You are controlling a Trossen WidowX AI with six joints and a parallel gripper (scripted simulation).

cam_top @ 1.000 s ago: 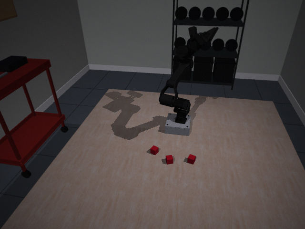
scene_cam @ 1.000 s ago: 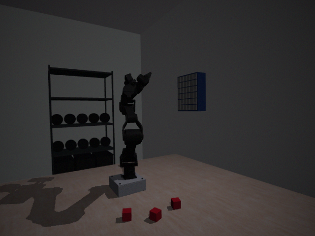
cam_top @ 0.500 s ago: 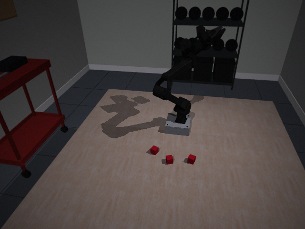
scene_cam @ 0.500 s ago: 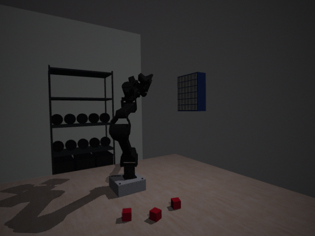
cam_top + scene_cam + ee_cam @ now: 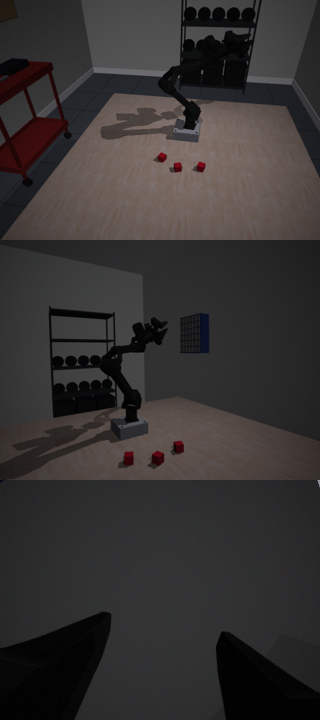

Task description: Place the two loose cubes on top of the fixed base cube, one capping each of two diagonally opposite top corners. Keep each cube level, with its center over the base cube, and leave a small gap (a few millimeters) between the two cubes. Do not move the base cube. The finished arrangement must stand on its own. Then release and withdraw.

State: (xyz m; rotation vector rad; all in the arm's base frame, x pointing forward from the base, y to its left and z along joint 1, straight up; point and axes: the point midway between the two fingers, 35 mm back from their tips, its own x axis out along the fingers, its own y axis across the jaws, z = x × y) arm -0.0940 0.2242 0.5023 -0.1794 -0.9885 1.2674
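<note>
Three red cubes of the same look stand apart on the wooden surface in front of the arm. The left cube [image 5: 162, 157] [image 5: 128, 458], the middle cube [image 5: 177, 167] [image 5: 157, 458] and the right cube [image 5: 200, 166] [image 5: 178, 446] are turned at different angles, with none stacked. Which one is the fixed base cube cannot be told by look. My gripper [image 5: 251, 37] [image 5: 167, 325] [image 5: 166, 631] is open and empty, high above the surface and far from the cubes. The wrist view shows both dark fingers apart against a dark wall, with no cube in it.
The arm stands on a grey base block [image 5: 185, 136] [image 5: 134, 431] behind the cubes. A red cart [image 5: 33, 142] is at the left. A dark shelf rack [image 5: 218, 23] [image 5: 77, 340] stands at the back. A blue wall cabinet [image 5: 204, 333] hangs on the right wall.
</note>
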